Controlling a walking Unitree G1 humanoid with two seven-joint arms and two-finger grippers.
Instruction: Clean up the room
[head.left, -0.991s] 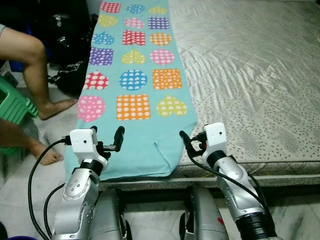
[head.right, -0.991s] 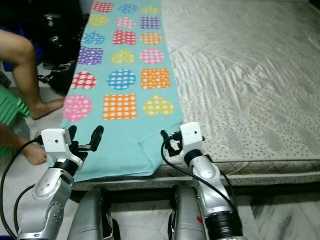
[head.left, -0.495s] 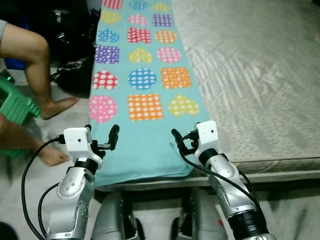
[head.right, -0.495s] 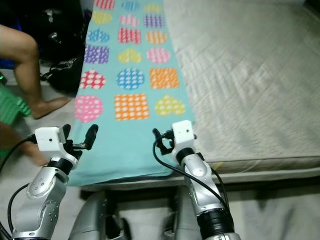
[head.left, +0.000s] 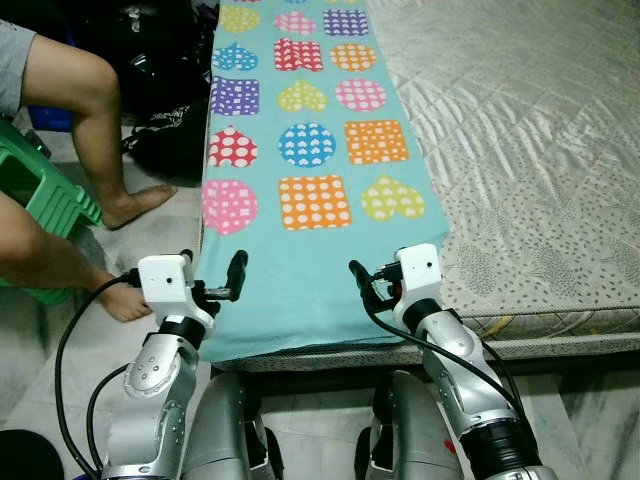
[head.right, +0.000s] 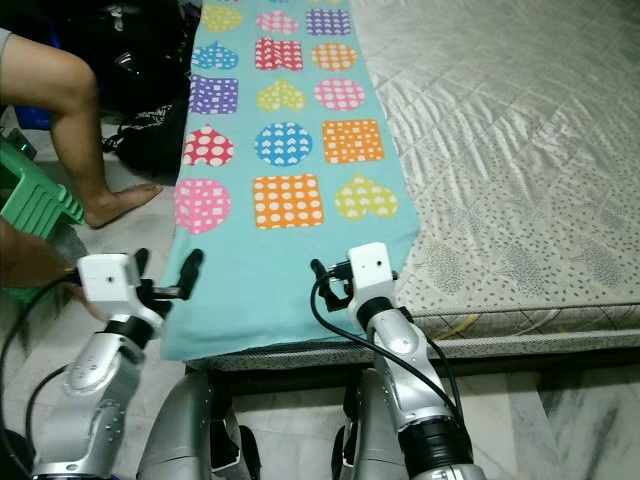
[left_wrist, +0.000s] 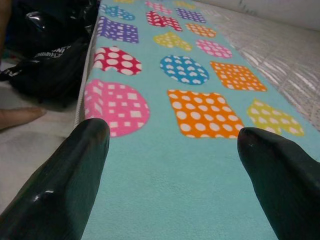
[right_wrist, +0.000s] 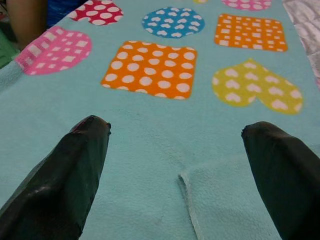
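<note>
- The turquoise blanket (head.left: 310, 180), patterned with dotted hearts and squares, lies spread along the left side of the bed (head.left: 540, 170), its near hem hanging over the mattress edge at 6 o'clock.
- A small folded-over flap sits in the hem near the blanket's right corner, plain in the right wrist view.
- Over the last second the whole view has swung and then steadied, so the camera moved, not the blanket; the robot now faces the hem squarely.
- The left gripper (head.left: 212, 290) hovers spread wide over the hem at 7 o'clock, holding nothing.
- The right gripper (head.left: 368, 284) hovers equally wide at 5 o'clock, empty.
- Judged from this, the robot is lined up to pinch both near corners and begin folding.
- A seated person's legs (head.left: 70, 130) are on the floor at 10 o'clock, beside a green stool (head.left: 40, 205) and dark bags (head.left: 165, 110).
</note>
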